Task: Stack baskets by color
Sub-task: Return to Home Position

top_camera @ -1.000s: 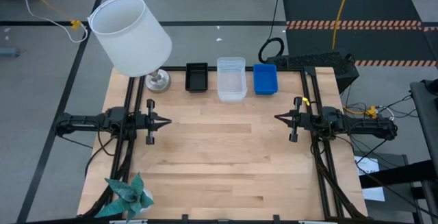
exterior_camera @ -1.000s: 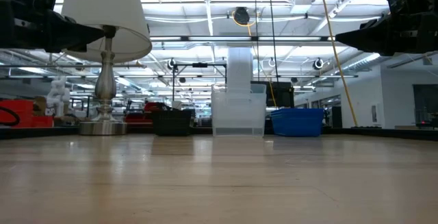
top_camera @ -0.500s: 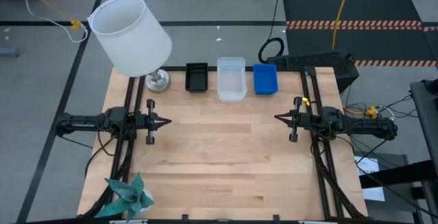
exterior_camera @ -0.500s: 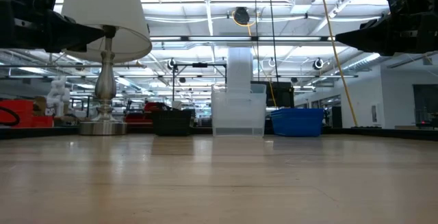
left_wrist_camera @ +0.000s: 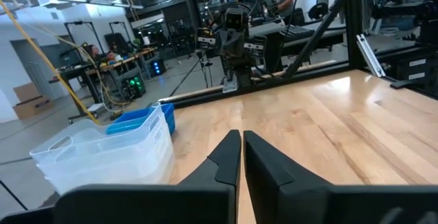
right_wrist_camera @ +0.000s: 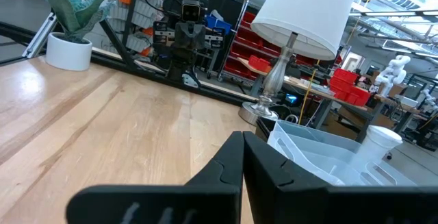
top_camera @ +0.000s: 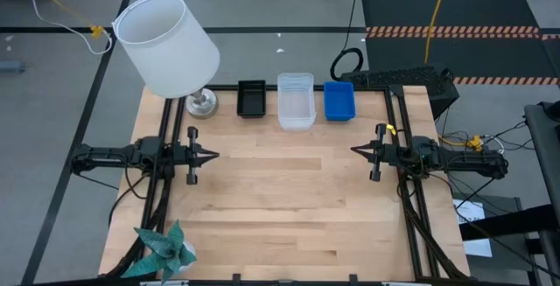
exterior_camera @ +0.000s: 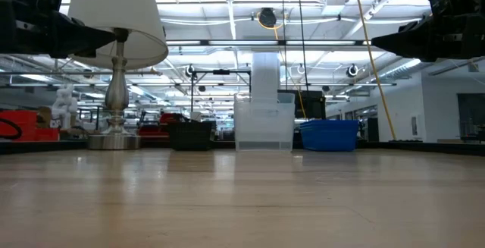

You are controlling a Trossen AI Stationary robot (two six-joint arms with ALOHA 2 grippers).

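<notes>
Nothing moved in the last second: my left fingers and right fingers stayed closed and empty at opposite bench sides, with the black stack, clear stack and blue stack in 1 row at the back edge, so sorting looked done.

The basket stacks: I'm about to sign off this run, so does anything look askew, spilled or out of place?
Nothing stands out. The black stack, clear stack and blue stack sit upright in a row along the far edge of the table, apart from one another. The clear one rises tallest.
</notes>
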